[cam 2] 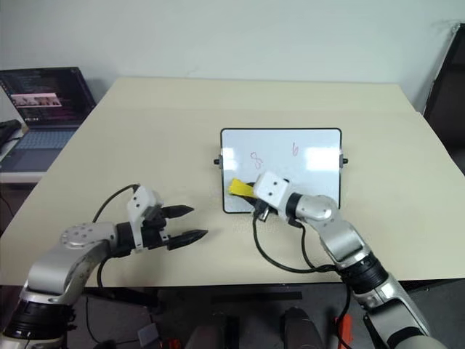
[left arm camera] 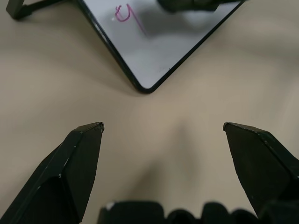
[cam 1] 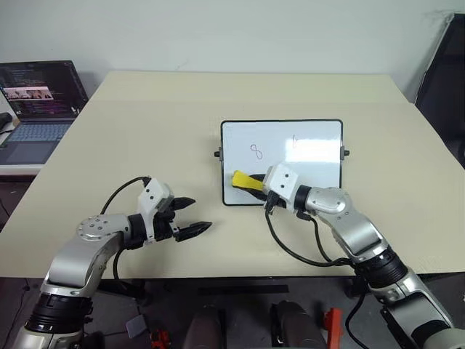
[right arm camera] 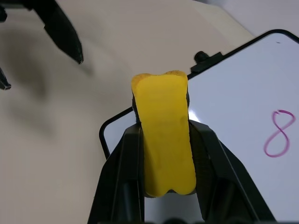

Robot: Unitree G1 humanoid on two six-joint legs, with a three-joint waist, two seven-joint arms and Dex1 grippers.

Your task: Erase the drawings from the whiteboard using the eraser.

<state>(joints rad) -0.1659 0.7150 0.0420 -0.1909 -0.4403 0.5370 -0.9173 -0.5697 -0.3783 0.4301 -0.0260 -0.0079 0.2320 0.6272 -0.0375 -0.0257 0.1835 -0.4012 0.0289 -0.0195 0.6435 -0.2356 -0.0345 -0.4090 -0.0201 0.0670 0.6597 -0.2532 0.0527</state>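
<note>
Whiteboard (cam 1: 312, 138) flat mid-table, 8 (cam 1: 256, 151) and 6 (cam 1: 294, 141) unwiped. Right gripper (cam 1: 260, 187) clamps eraser (cam 1: 245, 180) at board's lower-left corner. Left gripper (cam 1: 190, 216) empty, jaws apart (parked near). Wiping step; next: sweep up onto 8.

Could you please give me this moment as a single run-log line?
right gripper: shut on eraser, over whiteboard near-left corner | left gripper: open, empty, above table | drawings: unerased

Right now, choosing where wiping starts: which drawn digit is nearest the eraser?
The 8, just above the yellow eraser held in the right gripper; the other mark sits farther along the whiteboard.
</note>
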